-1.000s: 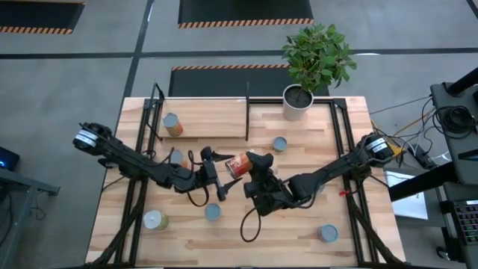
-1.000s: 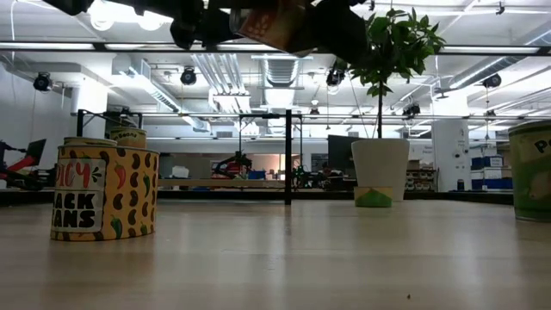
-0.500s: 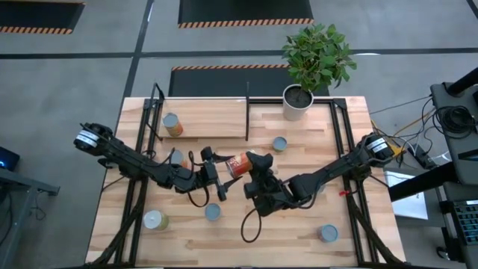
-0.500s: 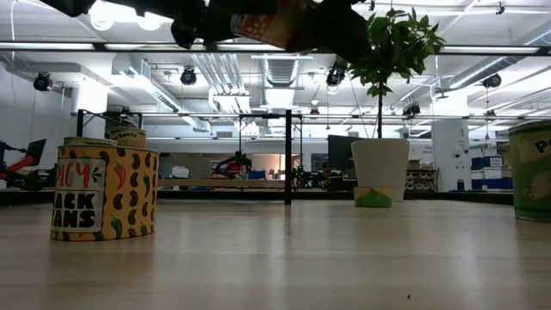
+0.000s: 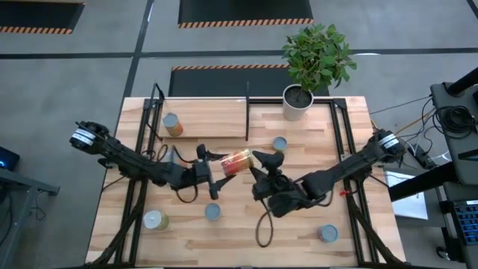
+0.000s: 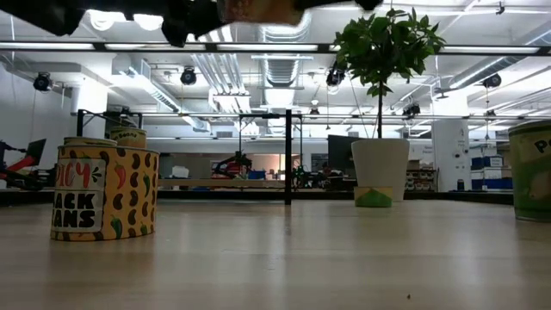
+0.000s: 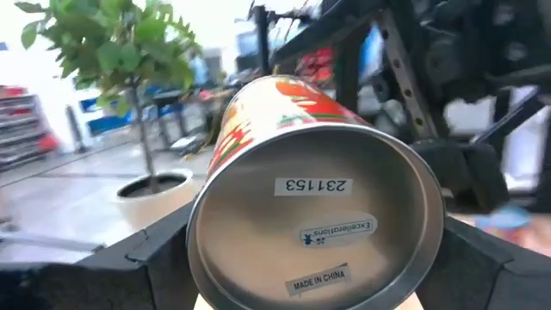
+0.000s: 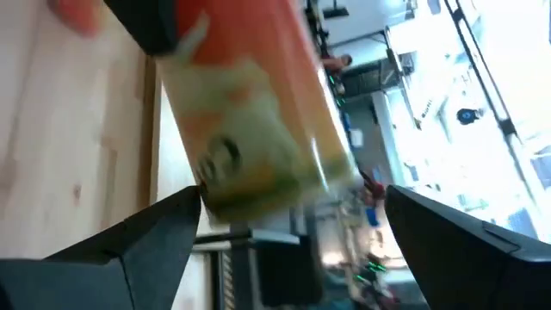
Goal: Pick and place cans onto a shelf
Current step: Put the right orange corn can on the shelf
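A can with a red and orange label [image 5: 237, 162] hangs lying on its side above the middle of the table, between my two grippers. My left gripper [image 5: 224, 166] is shut on it; the can's bare metal end [image 7: 317, 226] faces the left wrist camera. My right gripper [image 5: 267, 160] is open just to the can's right, and its fingers [image 8: 159, 234] stand wide apart short of the can [image 8: 258, 129]. One can [image 5: 172, 125] stands on the light-wood shelf [image 5: 205, 113] at the far left. Other cans [image 5: 279, 143] [image 5: 213, 212] [image 5: 155, 220] stand on the table. My left gripper pinches the can's round side between its two fingers [image 7: 159, 254], near the can's left end [image 7: 258, 284]. The fingers come level from the table's left and lie along the can. The can is lifted clear of the table and lies about level.
A white pot with a green plant [image 5: 297, 101] stands at the far edge, right of the shelf's black divider bar [image 5: 248, 112]. Another can [image 5: 327, 234] stands near the right front corner. In the low view a yellow patterned can [image 6: 103, 202] stands at the left.
My right gripper has let go of the red and orange can and risen a little, staying just beside it. The can stays in my left gripper, which has carried it upward.
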Available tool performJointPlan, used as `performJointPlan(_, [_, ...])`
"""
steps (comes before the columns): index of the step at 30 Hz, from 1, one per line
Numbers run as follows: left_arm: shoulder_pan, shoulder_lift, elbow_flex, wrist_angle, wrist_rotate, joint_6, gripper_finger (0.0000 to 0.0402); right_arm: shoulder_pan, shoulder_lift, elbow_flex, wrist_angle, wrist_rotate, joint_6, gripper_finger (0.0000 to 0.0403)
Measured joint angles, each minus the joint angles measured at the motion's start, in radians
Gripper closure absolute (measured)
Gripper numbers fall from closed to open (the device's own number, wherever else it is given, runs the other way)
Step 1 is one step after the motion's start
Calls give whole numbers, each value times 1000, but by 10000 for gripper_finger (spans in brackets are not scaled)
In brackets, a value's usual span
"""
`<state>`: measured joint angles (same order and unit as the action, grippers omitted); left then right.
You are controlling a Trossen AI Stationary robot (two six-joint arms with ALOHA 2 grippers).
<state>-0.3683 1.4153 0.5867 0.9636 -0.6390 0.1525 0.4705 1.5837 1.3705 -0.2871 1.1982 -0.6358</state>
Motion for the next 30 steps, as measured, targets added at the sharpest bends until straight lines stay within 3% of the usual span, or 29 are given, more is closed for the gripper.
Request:
performJointPlan(3, [-2, -50, -58, 94, 101, 13, 96, 21, -74, 0, -3, -88, 47, 49])
performJointPlan(6, [-1, -108, -109, 127, 165, 20, 95, 32, -160, -6, -5, -241, 110, 49])
performJointPlan(12, [-2, -189, -160, 247, 565, 26, 95, -6, -326, -98, 95, -642, 228, 49])
performJointPlan(16, [-2, -205, -162, 267, 806, 37, 95, -49, -359, -213, 277, -784, 230, 49])
performJointPlan(23, [0, -182, -140, 260, 781, 43, 95, -63, -298, -340, 624, -807, 80, 49])
performJointPlan(30, [18, -183, -144, 244, 699, 45, 95, -66, -197, -258, 636, -809, 32, 49])
